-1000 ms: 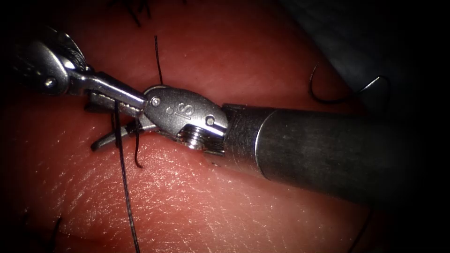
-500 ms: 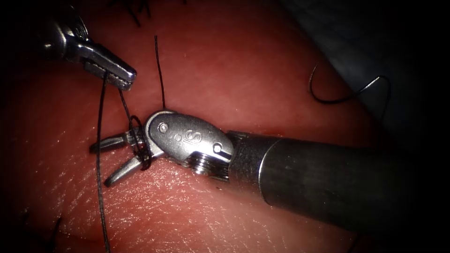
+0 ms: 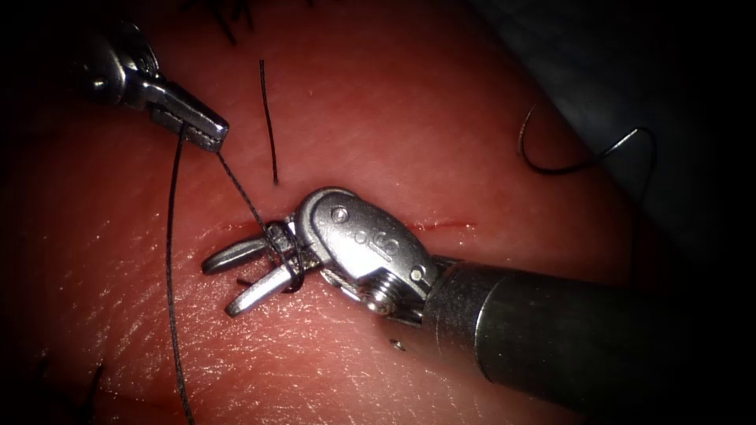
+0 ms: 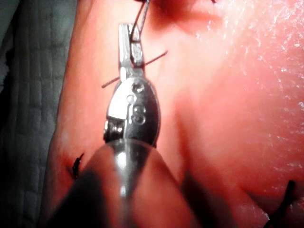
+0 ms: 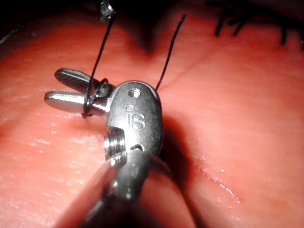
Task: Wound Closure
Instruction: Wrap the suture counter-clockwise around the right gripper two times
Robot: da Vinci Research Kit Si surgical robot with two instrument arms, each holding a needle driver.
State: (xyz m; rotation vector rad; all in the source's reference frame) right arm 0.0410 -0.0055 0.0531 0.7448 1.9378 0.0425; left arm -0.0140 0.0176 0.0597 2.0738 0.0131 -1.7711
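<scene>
We see our left pincer (image 4: 129, 50) from close behind, its jaws closed on the thread (image 4: 140, 19). One strand runs on from the jaw tips, and a short length crosses behind the jaws at a slant, sticking out on both sides. The pincer lies over the tissue (image 4: 228, 118), whose surface glistens. A grey quilted cloth (image 4: 33, 118) lies beside the tissue. Dark cut ends of thread (image 4: 76, 166) stand at the tissue's edge near the cloth.

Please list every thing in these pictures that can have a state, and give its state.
Left arm's steel pincer: shut on the thread.
Right arm's steel pincer: open, thread looped around its jaws.
Thin black thread: taut between the two pincers.
Curved steel needle: lying free, far right.
Cut in the pink tissue: thin red line.
</scene>
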